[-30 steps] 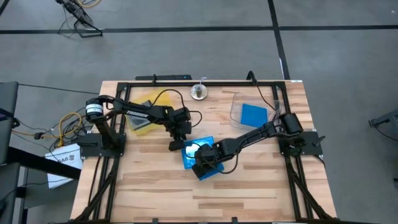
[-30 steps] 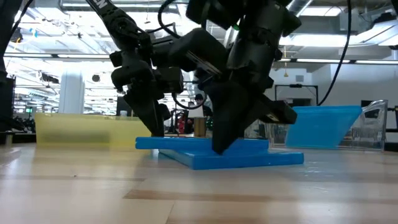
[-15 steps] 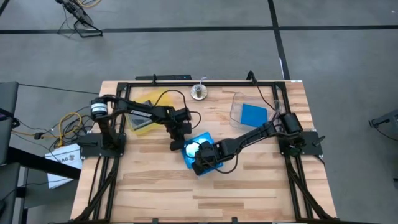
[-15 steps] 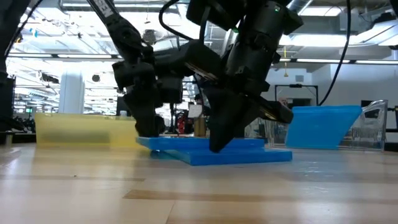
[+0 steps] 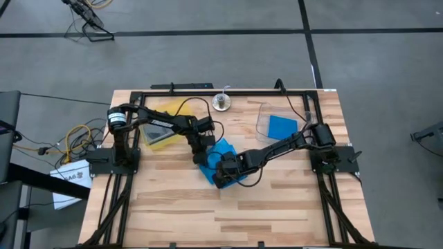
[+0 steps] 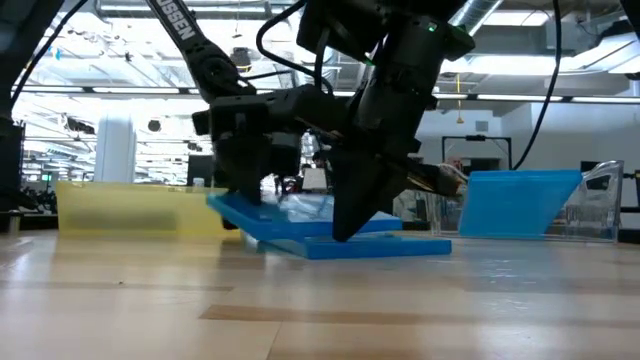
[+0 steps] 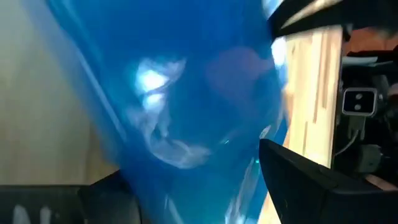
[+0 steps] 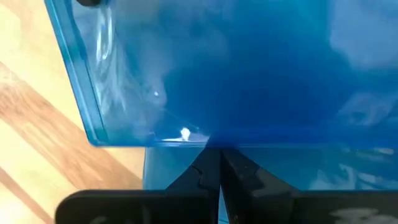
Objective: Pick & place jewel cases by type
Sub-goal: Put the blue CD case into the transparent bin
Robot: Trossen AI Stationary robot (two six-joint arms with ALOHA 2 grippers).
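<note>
Change since the earlier frame: the upper blue jewel case (image 6: 262,213) had been lying flat on the lower one; its left-arm edge was now lifted, so it sat tilted, and in the high view the blue pair (image 5: 220,160) had swung round and shifted a little toward the left arm
Left pincer (image 5: 201,153): at the middle of the worktop (image 5: 277,207), on the raised edge of the upper blue case; the left wrist view showed blue plastic (image 7: 180,106) filling the space between its two fingers, so it looked clamped on that case
Right pincer (image 5: 223,174): just beside the left one, pressed down on the same stack; in the right wrist view its two fingertips (image 8: 205,177) met with hardly any gap, against the edge of a blue case (image 8: 249,68); whether anything thin was caught between them could not be told
Lower blue jewel case (image 6: 385,246): flat on the worktop beneath the tilted one
Clear bin (image 5: 266,121): near the right arm's base, holding one more blue jewel case (image 5: 282,127) leaning inside it
Yellow tray (image 5: 158,130): under the left arm; contents could not be made out
Count: three blue jewel cases visible, one clear bin, one yellow tray, two arms
</note>
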